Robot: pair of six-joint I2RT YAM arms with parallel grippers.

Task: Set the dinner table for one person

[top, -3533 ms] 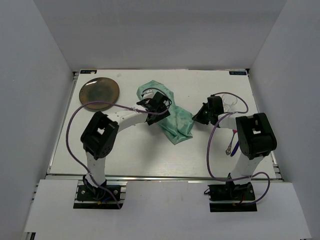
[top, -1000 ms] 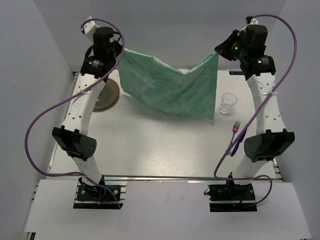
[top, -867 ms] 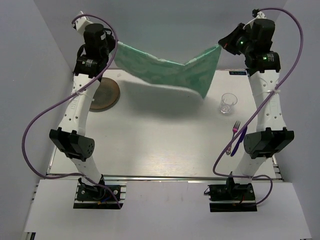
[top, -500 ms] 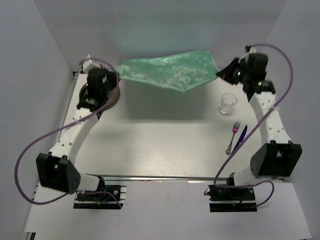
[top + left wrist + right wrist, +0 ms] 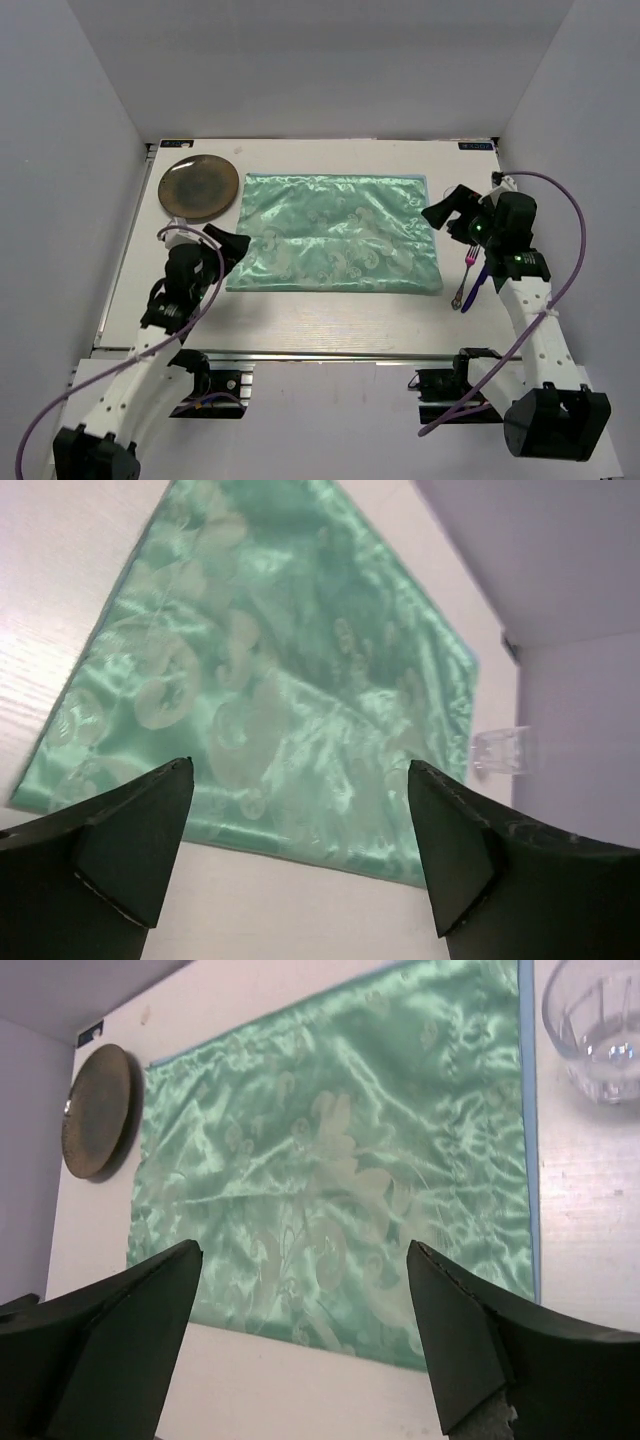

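The left gripper [image 5: 300,772] and the right gripper [image 5: 303,1252] both hang wide open over the white table [image 5: 330,320], one at each end of the green mat [image 5: 335,232].
From above, the brown plate [image 5: 199,188] sits at the far left of the table, just beside the mat. The left gripper is by the mat's near left corner and holds nothing. The mat lies flat in the middle of the table. The right gripper is by the mat's right edge and holds nothing. Both wrist views show the glass [image 5: 595,1025] near the mat's far right corner, but from above the right gripper hides it. The fork [image 5: 466,268] lies right of the mat. A blue thing [image 5: 476,288] beside it is half under the arm and hard to make out.
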